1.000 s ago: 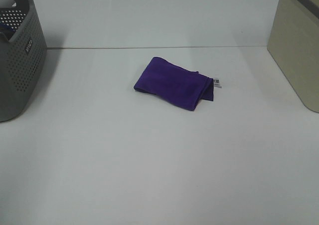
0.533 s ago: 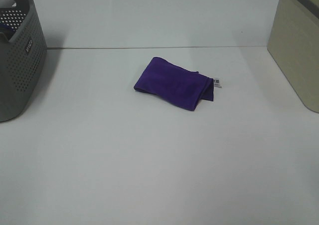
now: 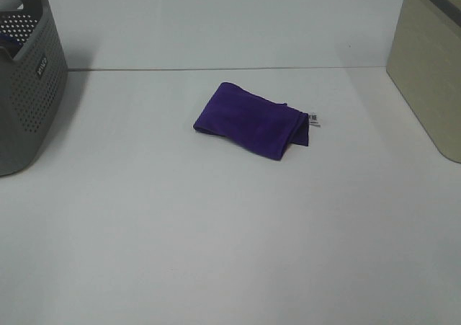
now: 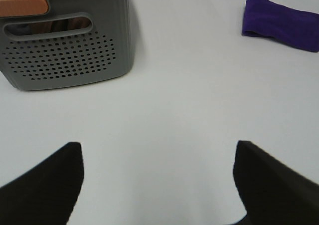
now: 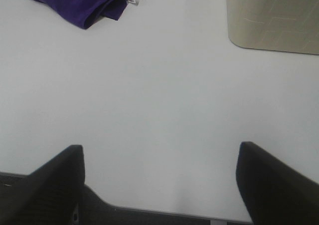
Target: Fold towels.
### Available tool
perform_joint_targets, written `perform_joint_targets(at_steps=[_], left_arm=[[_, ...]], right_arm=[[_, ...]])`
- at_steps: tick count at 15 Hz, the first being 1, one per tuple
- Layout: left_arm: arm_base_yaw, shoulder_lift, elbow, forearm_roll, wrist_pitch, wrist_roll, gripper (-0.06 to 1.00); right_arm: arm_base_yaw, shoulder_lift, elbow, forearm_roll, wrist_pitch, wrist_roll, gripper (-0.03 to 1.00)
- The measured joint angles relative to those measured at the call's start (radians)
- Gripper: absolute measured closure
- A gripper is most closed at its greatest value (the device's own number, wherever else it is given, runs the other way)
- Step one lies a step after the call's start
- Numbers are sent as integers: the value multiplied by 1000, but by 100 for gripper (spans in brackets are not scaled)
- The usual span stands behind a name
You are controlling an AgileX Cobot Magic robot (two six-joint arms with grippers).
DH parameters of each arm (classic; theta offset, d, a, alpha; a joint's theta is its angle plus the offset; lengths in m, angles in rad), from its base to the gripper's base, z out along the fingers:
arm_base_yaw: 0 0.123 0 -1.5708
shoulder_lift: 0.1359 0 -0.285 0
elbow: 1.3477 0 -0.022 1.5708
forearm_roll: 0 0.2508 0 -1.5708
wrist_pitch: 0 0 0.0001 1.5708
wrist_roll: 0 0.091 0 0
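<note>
The purple towel (image 3: 252, 119) lies folded mid-desk, long axis running ten to four o'clock, well ahead of both arms' spread, empty fingers (image 4: 40, 185), neither clearly nearer.

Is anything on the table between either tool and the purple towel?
Nothing visible. Bare table lies between the open left tool, the open right tool and the purple towel; the grey basket and beige bin stand off to the sides.
</note>
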Motion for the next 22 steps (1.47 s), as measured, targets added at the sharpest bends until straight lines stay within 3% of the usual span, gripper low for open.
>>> perform_joint_targets(at_steps=[22], left_arm=[[44,0,0,0,-13,0,18]], right_arm=[[0,0,0,-9,0,-7,15]])
